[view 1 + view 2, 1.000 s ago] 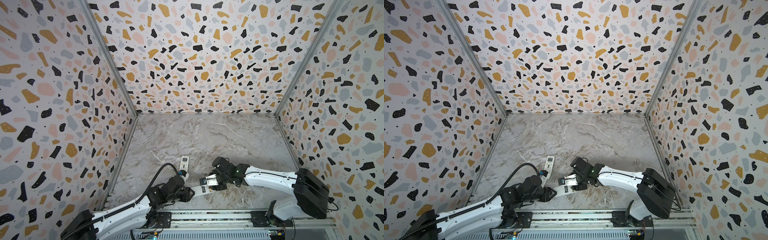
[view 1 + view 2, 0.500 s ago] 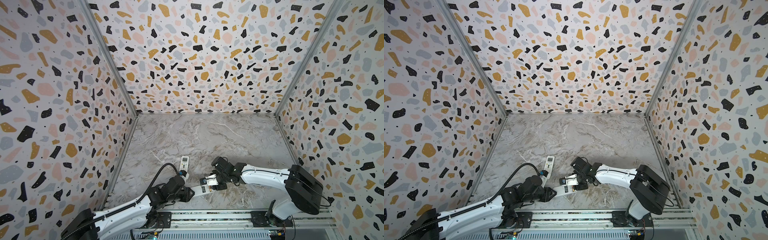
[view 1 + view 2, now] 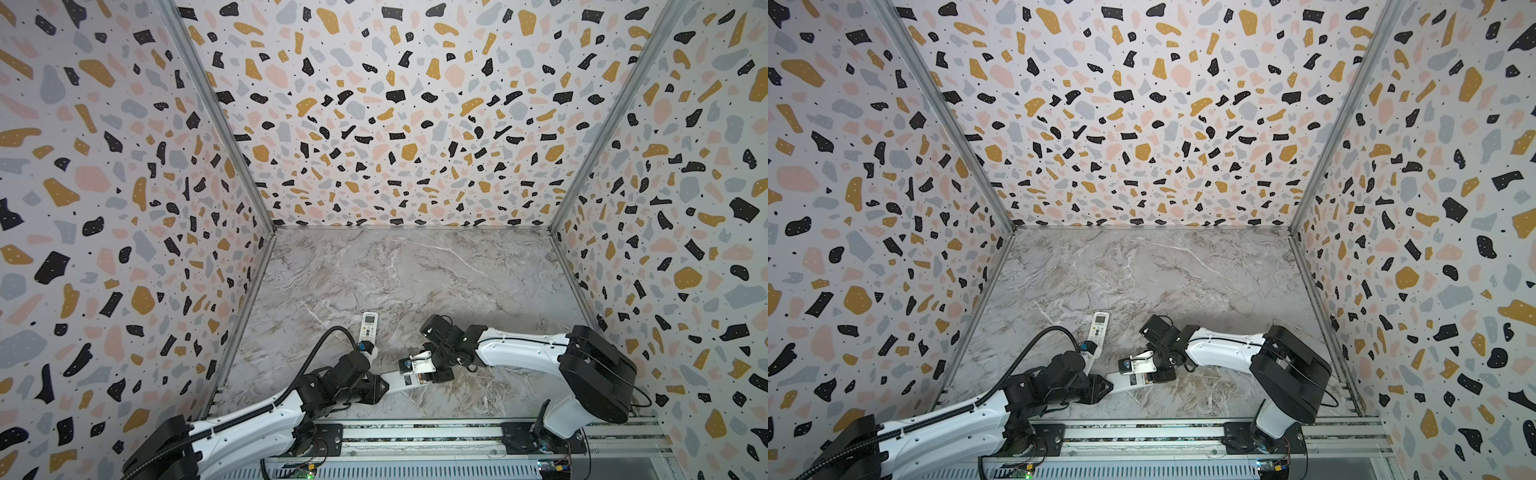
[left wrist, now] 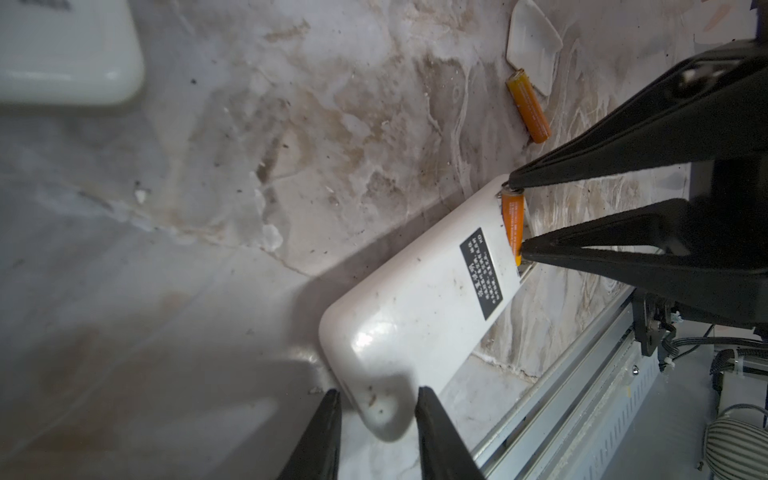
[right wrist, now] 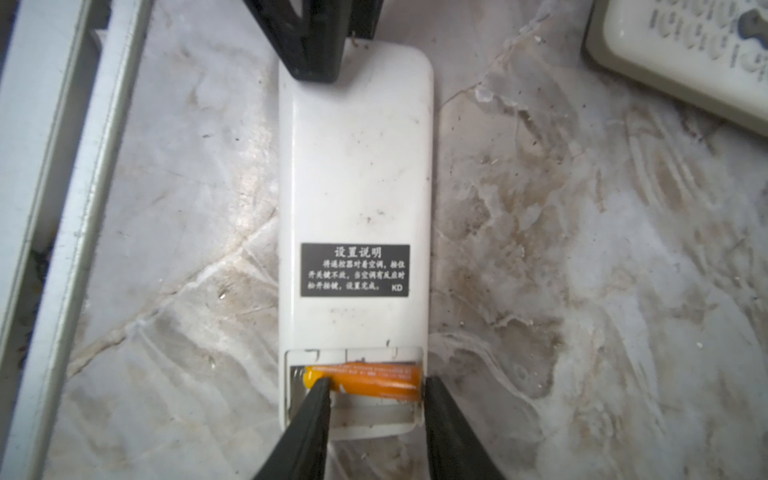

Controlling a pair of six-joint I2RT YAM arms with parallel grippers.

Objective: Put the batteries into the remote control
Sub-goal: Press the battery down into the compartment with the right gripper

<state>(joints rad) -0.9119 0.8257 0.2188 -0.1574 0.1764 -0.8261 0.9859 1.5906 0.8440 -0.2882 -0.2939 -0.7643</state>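
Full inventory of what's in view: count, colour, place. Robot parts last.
face-down remote: 1, white, front of table, battery bay open
face-up remote: 1, white, on table farther back, left of centre
bay battery: 1, orange, lying in the face-down remote's bay
loose battery: 1, orange, on table beside the battery cover
battery cover: 1, white, on table
table: 1, grey marble
walls: 3, terrazzo pattern, around table
left tool: 1, black, clamped on face-down remote's closed end
right tool: 1, black, fingertips at bay battery's ends, grip unclear
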